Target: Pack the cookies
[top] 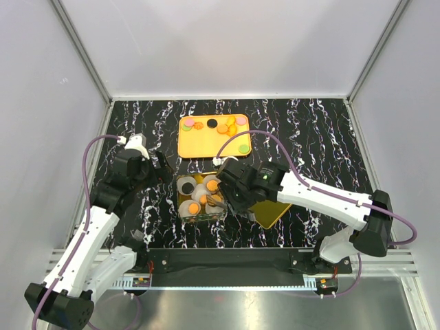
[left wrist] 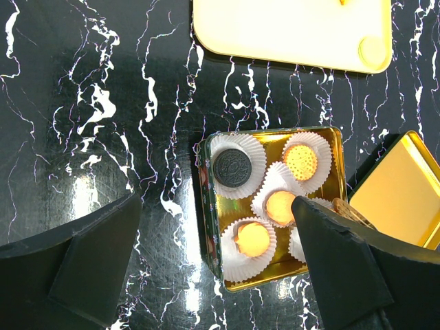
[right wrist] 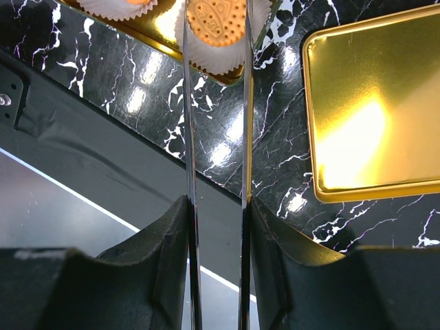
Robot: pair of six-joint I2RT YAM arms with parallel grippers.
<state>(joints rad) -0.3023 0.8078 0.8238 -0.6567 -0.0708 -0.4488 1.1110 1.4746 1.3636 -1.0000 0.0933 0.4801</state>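
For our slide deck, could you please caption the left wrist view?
Gold tin with cookies in paper cups, one black cookie among orange; lid beside, yellow tray beyond.

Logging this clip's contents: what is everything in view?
table: one, black marbled, under everything
tray: one, yellow, far centre
loose cookies: about nine, mostly orange, on tray
tin: one, gold, near centre
cups: at least five, white, in tin
packed cookies: at least four, orange and black, in cups
lid: one, gold, right of tin
held cookie: one, orange, over a cup
left hand: one, black, open, left of tin
right hand: one, black, shut on held cookie
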